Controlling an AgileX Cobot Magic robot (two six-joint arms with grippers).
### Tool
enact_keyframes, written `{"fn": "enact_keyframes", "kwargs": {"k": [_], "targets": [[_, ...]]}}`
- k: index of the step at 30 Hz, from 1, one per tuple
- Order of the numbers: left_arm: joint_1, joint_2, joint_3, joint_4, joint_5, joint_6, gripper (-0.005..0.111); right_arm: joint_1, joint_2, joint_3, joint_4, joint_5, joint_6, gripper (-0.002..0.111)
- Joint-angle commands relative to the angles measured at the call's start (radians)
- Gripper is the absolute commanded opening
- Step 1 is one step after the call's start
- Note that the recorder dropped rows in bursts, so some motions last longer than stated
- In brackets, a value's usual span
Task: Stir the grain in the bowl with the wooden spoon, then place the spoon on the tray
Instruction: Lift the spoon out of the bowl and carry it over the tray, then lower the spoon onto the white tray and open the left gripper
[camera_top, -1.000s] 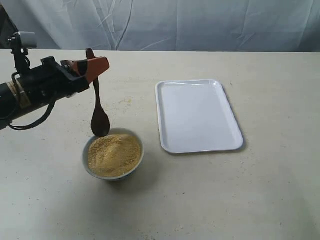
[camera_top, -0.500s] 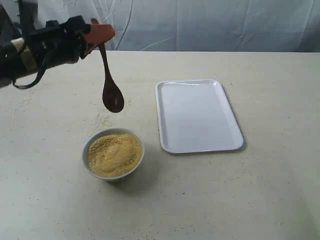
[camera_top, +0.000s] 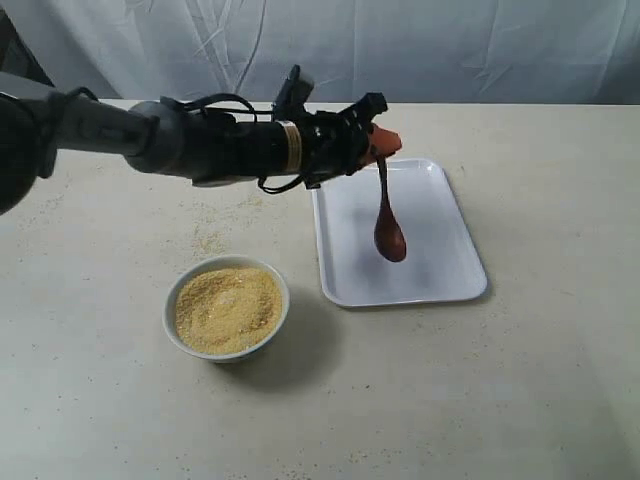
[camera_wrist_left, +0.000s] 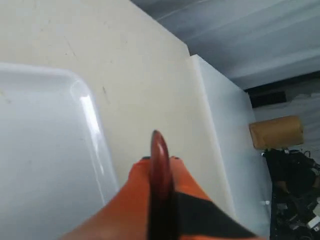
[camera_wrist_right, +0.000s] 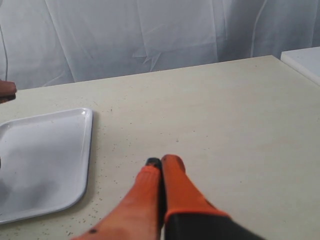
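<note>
My left gripper (camera_top: 381, 145) reaches across to the white tray (camera_top: 440, 270) and is shut on the handle of the dark wooden spoon (camera_top: 388, 228). The spoon hangs scoop down, above the tray's middle. In the left wrist view the spoon (camera_wrist_left: 160, 165) is pinched between the orange fingers (camera_wrist_left: 135, 200), with the tray (camera_wrist_left: 45, 150) beneath. The cream bowl (camera_top: 270, 290) of golden grain (camera_top: 227, 308) stands to the tray's left, apart from the gripper. My right gripper (camera_wrist_right: 161, 165) is shut and holds nothing, over bare table beside the tray (camera_wrist_right: 45, 165); it is out of the exterior view.
Spilled grains (camera_top: 208, 240) lie scattered on the table behind the bowl. A white cloth backdrop (camera_top: 400, 45) hangs behind the table. A white box edge (camera_wrist_right: 302, 62) shows at the table's far side in the right wrist view.
My left arm has swung right, carrying the spoon from above the bowl across to over the tray. The bowl and tray have stayed put.
</note>
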Motion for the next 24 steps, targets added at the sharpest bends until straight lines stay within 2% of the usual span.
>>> {"fn": "enact_keyframes", "kwargs": {"k": [1, 4, 5, 7, 11, 14, 17, 24], "targets": [[-0.015, 0.045, -0.018, -0.007, 0.025, -0.002, 0.007, -0.002, -0.006, 0.002, -0.003, -0.009, -0.001, -0.001], [-0.02, 0.049, -0.018, 0.022, 0.07, -0.002, 0.03, -0.002, -0.006, 0.002, -0.003, -0.009, -0.001, -0.001], [-0.02, 0.049, -0.018, 0.032, 0.084, 0.0, 0.047, -0.002, -0.006, 0.002, -0.003, -0.009, -0.001, -0.001], [-0.02, 0.049, -0.018, 0.073, 0.121, -0.006, 0.065, -0.002, -0.006, 0.002, -0.003, -0.009, -0.001, -0.001], [-0.02, 0.035, -0.018, 0.164, 0.184, -0.029, 0.067, -0.002, -0.006, 0.002, -0.003, -0.009, -0.001, -0.001], [-0.022, 0.004, -0.027, 0.317, 0.284, -0.09, 0.067, -0.002, -0.006, 0.002, -0.003, -0.009, -0.001, -0.001], [-0.022, -0.019, -0.051, 0.491, 0.304, -0.162, 0.067, -0.002, -0.006, 0.002, -0.003, -0.009, -0.001, -0.001], [-0.023, -0.03, -0.067, 0.63, 0.328, -0.162, 0.067, -0.002, -0.006, 0.002, -0.003, -0.009, -0.001, -0.001]]}}
